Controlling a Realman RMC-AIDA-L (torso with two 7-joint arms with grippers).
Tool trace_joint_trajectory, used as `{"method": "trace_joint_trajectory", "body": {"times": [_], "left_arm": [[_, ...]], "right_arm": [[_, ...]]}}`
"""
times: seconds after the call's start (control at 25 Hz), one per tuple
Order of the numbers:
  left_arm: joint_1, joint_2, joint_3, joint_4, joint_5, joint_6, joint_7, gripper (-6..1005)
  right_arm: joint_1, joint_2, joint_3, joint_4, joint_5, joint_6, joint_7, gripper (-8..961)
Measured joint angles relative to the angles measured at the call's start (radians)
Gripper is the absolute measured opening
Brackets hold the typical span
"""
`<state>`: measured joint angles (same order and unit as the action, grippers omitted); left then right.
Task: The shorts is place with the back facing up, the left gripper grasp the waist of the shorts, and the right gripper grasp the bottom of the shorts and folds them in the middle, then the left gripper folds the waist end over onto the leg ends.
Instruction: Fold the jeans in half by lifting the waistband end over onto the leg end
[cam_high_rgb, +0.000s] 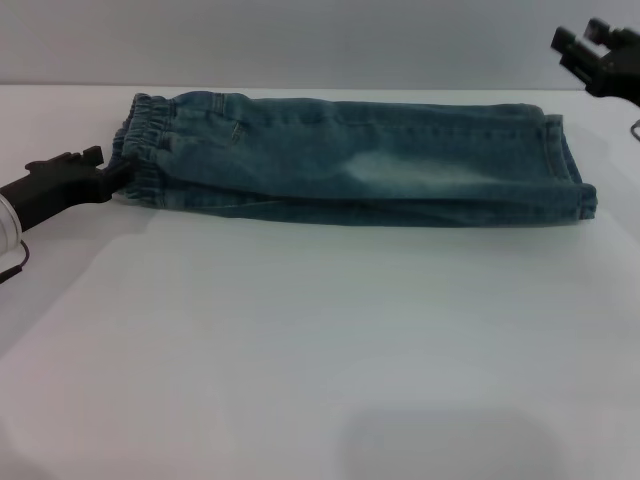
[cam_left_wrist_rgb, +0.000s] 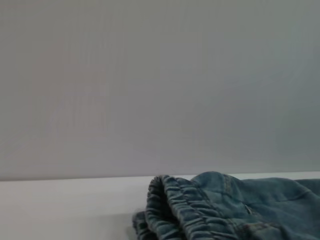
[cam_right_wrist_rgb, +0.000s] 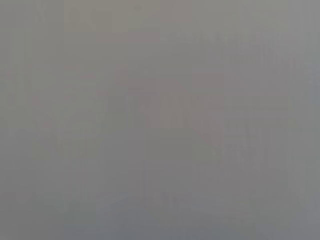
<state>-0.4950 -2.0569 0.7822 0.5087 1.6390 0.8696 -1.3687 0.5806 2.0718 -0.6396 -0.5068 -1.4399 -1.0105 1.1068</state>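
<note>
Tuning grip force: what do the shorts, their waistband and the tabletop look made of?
Shorts: washed blue denim, matte, with a bleached pale patch and stitched seams. Waist of the shorts: same denim, puckered, likely elasticated. Table: smooth white matte surface, probably laminate. Left gripper sits at the waist.

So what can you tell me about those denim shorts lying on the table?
The shorts are faded blue-green denim with a pale bleached patch, already folded lengthwise into a long flat strip on the white table. The ruffled elastic waist is at the robot's left, where the left gripper touches it; the hems lie at the right.
</note>
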Motion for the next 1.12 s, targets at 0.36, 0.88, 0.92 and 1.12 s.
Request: {"method": "trace_joint_trajectory", "body": {"times": [0.36, 0.88, 0.92, 1.12], "left_arm": [[-0.057, -0.001, 0.007, -0.090, -0.040, -0.167, 0.058, 562], [-0.085, 0.000, 0.005, -0.130, -0.042, -0.211, 0.074, 709], [-0.086, 0.000, 0.007, -0.131, -0.042, -0.211, 0.074, 708], [-0.092, 0.000, 0.010, -0.141, -0.042, -0.213, 0.073, 705]], "right_arm": [[-0.031, -0.004, 0.001, 0.003, 0.042, -0.091, -0.051, 454], [-0.032, -0.018, 0.000, 0.002, 0.037, -0.090, -0.049, 453], [-0.030, -0.019, 0.000, 0.002, 0.037, -0.090, -0.049, 453], [-0.029, -0.020, 0.002, 0.004, 0.038, -0.090, -0.049, 453]]}}
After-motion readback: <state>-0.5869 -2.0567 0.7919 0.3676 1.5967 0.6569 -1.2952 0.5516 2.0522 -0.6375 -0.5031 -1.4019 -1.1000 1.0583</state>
